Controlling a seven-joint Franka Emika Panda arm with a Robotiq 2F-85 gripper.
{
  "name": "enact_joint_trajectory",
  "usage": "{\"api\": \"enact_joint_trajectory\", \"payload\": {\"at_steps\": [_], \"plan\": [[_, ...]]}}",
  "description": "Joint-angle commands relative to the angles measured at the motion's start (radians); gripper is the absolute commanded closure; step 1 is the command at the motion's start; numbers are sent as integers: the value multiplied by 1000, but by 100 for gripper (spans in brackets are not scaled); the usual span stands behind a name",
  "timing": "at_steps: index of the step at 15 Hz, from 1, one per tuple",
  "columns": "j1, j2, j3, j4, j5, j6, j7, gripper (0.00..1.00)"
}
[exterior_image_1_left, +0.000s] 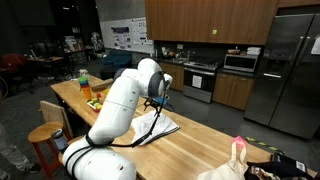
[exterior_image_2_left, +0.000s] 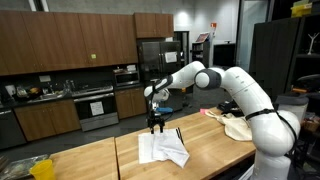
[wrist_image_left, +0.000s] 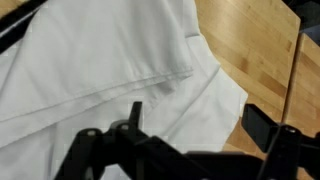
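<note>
Right now the claw (exterior_image_2_left: 155, 123) hangs just above a white cloth (exterior_image_2_left: 163, 149) and does not touch it. Its two fingers (wrist_image_left: 92, 142) are spread wide apart, and nothing is between them.

The cloth lies flat on the wooden counter (exterior_image_2_left: 90, 160). In an exterior view it sits near the far long edge of the counter, about halfway along it. It is folded, so you can see layers on top of each other. In the wrist view the folded edges (wrist_image_left: 120, 88) run on a slant, from the low left up to the top right. One corner of the cloth (wrist_image_left: 190, 35) points to the top right, toward the bare wood (wrist_image_left: 255, 50). In an exterior view the cloth (exterior_image_1_left: 155, 128) looks a bit longer than it is wide, and its long way seems to go across the counter, a little slanted, but that is hard to tell for sure. A thin black thing (exterior_image_2_left: 179, 132) lies at the cloth's edge; it is too small to name.

A pale bag (exterior_image_2_left: 236, 126) sits on the counter, well apart from the cloth. A stack of coloured cups (exterior_image_1_left: 83, 77) stands near the far end of the counter.
</note>
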Motion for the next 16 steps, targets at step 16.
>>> {"api": "enact_joint_trajectory", "payload": {"at_steps": [16], "plan": [[-53,-8,-24,-24,128,198,85,0]]}}
